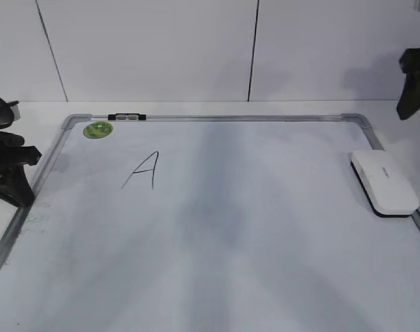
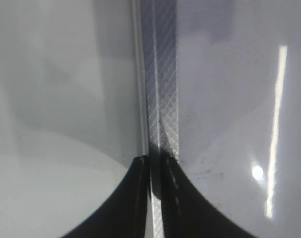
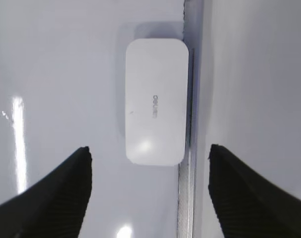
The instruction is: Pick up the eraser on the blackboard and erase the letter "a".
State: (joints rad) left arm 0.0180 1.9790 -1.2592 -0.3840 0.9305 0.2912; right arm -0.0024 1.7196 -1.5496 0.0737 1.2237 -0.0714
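The white eraser lies flat at the right edge of the blackboard, against its grey frame. In the right wrist view the eraser lies below and ahead of my open right gripper, which hangs above it without touching. In the exterior view the right gripper is at the top right, partly cut off. My left gripper is shut and empty over the board's left frame. Only a tall capital "A" shows on the board. No small lowercase "a" is in view.
A green round sticker sits at the board's far left corner, with a small black-and-white clip on the top frame beside it. White wall panels stand behind the board. The table runs right of the frame.
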